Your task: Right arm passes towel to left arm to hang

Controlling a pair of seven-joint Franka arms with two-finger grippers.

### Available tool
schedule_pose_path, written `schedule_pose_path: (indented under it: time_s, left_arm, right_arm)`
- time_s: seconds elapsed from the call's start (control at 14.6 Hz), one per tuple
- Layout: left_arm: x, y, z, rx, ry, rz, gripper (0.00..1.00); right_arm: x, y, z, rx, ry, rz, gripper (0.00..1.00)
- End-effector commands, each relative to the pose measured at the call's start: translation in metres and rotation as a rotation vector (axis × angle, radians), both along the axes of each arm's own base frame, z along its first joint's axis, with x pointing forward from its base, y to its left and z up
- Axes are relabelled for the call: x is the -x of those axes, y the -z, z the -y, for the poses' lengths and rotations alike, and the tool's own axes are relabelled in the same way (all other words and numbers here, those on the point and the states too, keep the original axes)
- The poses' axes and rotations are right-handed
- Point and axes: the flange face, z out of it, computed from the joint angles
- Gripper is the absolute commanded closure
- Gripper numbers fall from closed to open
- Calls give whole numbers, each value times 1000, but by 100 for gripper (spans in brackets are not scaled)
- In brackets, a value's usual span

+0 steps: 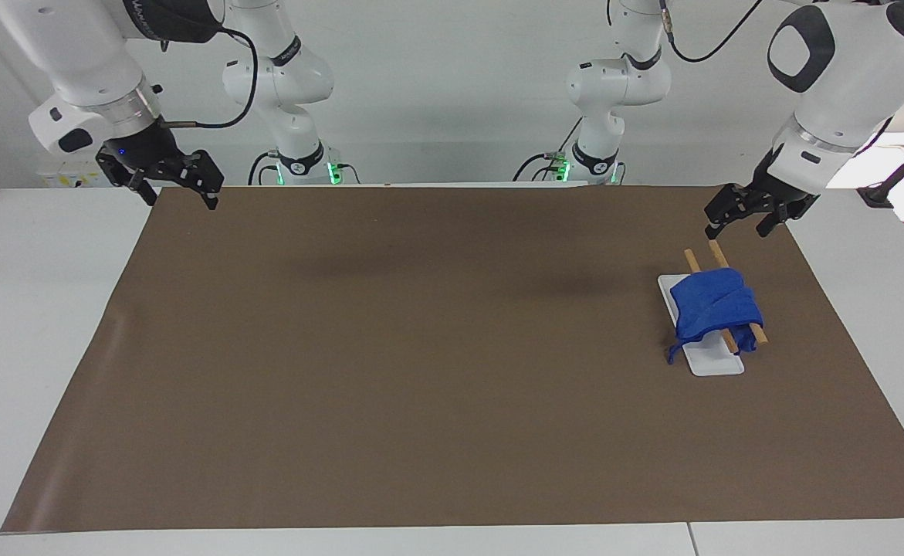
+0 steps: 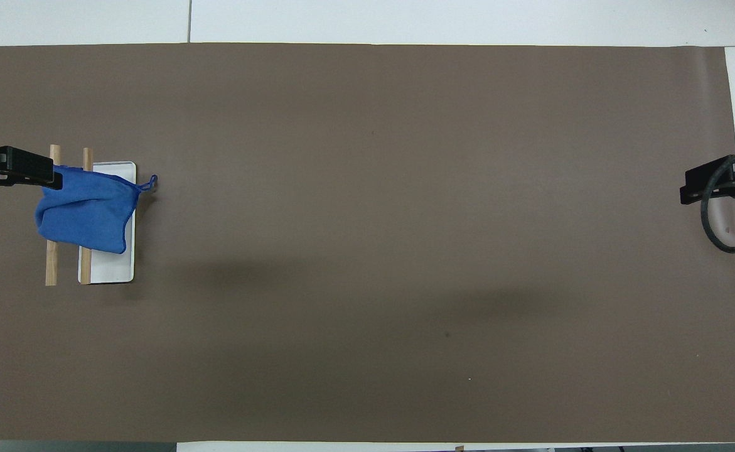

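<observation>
The blue towel [image 1: 716, 311] [image 2: 88, 212] hangs draped over two wooden rods [image 1: 715, 253] [image 2: 51, 267] of a small rack on a white base [image 1: 716, 363] [image 2: 113, 270], at the left arm's end of the table. Its cord loop [image 2: 149, 184] dangles off the base's edge. My left gripper [image 1: 737, 229] [image 2: 31, 176] hovers open and empty over the mat beside the rod ends, apart from the towel. At the right arm's end my right gripper [image 1: 180, 201] [image 2: 712, 185] waits in the air over the mat's edge, open and empty, its blue light showing.
A brown mat [image 1: 421, 347] [image 2: 373, 251] covers most of the white table [image 1: 35, 309]. Cables [image 2: 722, 242] hang by the right gripper. Both arm bases [image 1: 301, 166] stand at the table's robot end.
</observation>
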Motion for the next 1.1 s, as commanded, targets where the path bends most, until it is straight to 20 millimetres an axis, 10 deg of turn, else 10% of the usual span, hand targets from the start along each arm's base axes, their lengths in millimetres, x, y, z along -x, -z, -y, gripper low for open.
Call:
schedule_pose_path:
  time_s: [0.0, 1.03]
  left_arm:
    - [-6, -11, -6, -18, 12, -25, 0]
    - [-1, -12, -3, -43, 17, -18, 0]
  right_arm:
    - [4, 0, 3, -13, -20, 2, 0]
    - [-8, -3, 17, -7, -32, 95, 0]
